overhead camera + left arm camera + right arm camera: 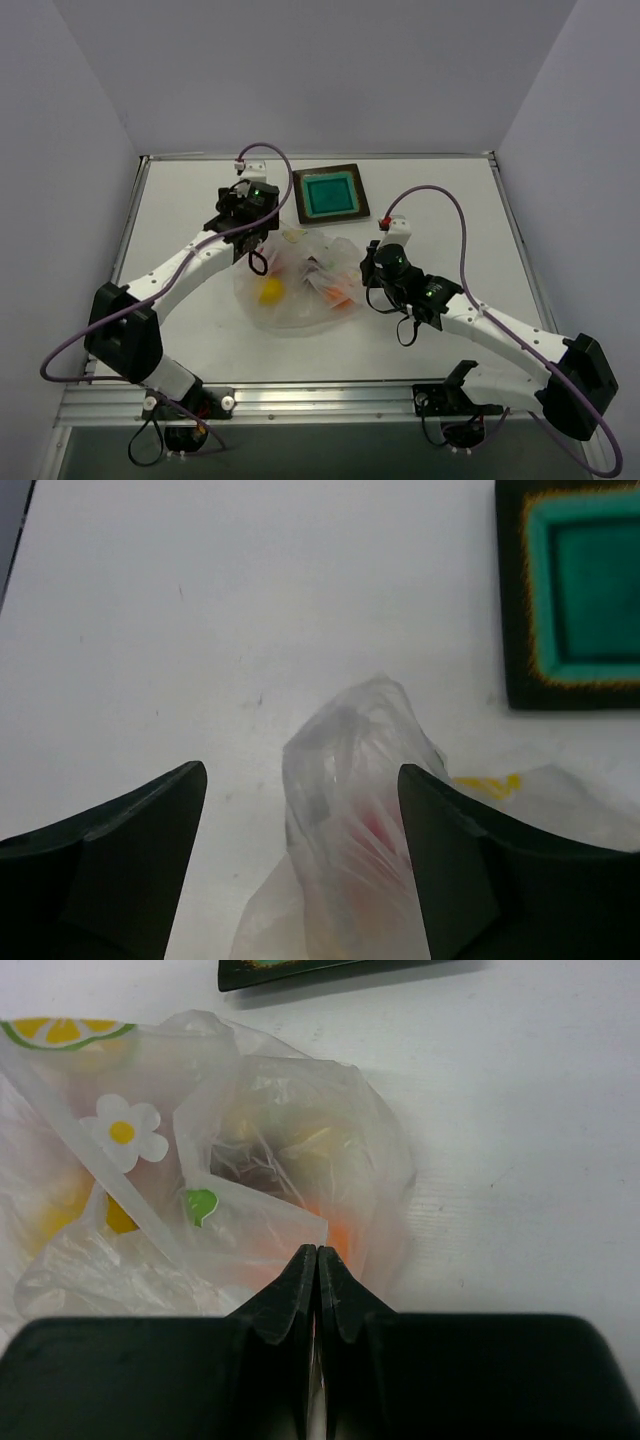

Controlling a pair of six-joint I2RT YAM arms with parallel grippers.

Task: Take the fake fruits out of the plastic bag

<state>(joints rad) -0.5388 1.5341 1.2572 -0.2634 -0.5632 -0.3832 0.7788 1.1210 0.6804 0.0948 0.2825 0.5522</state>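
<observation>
White table (450,330); right pincer (317,1253) clamped on plastic bag (270,1130); left pincer (300,772) agape.

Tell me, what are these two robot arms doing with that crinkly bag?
They are working on getting toy fruits out of the plastic bag, which lies on the table. The right gripper is shut and seems to pinch the bag's edge. The left gripper is open and straddles a raised fold on the other side. A yellow fruit and an orange fruit show through the film, so no fruit is out yet. The teal tray behind the bag sits empty.
</observation>
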